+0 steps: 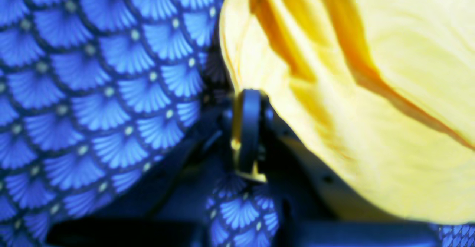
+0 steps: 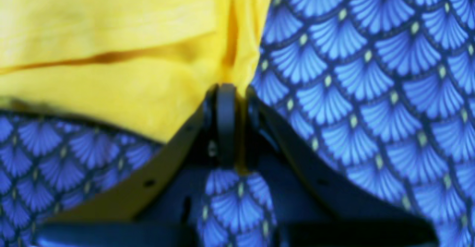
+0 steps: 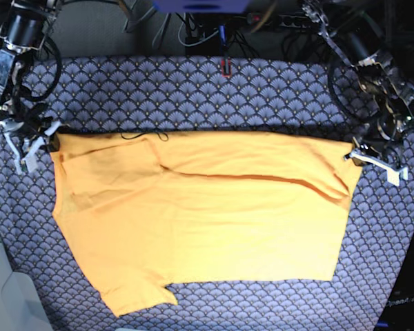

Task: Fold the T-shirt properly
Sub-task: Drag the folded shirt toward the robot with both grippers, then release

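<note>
Your plain yellow-orange cotton T-shirt (image 3: 207, 221) lies spread on the surface, which is covered by a blue-grey cloth printed with fan-shaped scales (image 3: 193, 93). In the base view the shirt's long axis runs left to right. One short sleeve (image 3: 134, 293) sticks out at the lower left. A long diagonal crease crosses the upper half, and part of the upper edge looks doubled over.

Left pincer (image 1: 249, 128): pressed together on the shirt's edge. The wrist view shows a sliver of yellow fabric caught between the dark fingers (image 1: 248, 113), with the cloth bunching away to the right. In the base view this pincer (image 3: 362, 153) sits at the shirt's upper right corner, and the fabric there is drawn into a small point.

Right pincer (image 2: 227, 124): also pressed together and pinching the shirt. Its wrist view shows yellow fabric gathered into a vertical pleat that runs down into the closed fingers (image 2: 225, 106). In the base view it (image 3: 47, 141) is at the shirt's upper left corner.

Both corners you hold lie along the far edge of the shirt, so that edge runs nearly straight between the two pincers. The near edge and the sleeve lie on the patterned cloth.

A thin dark thread or cable (image 3: 141, 136) lies along the far edge, left of centre. You cannot tell which.
</note>
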Controlling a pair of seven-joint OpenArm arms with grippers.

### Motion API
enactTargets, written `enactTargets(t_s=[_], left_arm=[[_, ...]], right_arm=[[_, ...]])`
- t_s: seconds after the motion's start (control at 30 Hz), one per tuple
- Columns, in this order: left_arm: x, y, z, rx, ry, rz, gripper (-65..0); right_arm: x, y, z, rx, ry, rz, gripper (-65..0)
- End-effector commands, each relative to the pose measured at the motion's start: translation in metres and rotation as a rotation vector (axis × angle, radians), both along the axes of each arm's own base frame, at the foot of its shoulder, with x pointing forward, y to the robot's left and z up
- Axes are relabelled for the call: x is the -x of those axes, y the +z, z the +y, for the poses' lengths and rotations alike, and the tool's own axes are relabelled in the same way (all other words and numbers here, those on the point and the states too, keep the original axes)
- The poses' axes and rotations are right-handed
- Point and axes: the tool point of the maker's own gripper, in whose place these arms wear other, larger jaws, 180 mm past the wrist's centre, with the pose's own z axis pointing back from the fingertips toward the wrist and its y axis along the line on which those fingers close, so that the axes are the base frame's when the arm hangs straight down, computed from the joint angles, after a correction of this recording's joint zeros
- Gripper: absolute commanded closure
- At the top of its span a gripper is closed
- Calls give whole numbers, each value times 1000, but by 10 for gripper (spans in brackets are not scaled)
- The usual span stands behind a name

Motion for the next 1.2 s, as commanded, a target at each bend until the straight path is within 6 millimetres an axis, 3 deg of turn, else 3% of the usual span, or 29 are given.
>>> enactTargets(t_s=[0.0,0.2,0.37,0.6,0.8,1.17], left_arm=[[-4,16,8,-35,2,-40,0],[22,17,7,-60,24,-28,0],[41,16,8,-82,26,-11,0],[71,9,-4,10,10,-20,0],[89,8,-7,-6,2,0,0],[108,1,-7,-12,3,37,0]], right_arm=[[-3,17,-14,38,-16,-41,0],[22,23,-27,76,-57,-38,0],[48,10,-30,80,-66,9,0],[80,4,-47,78,-150,39,0],[100,-6,-40,56,-158,29,0],[106,-7,-37,48,-160,1,0]])
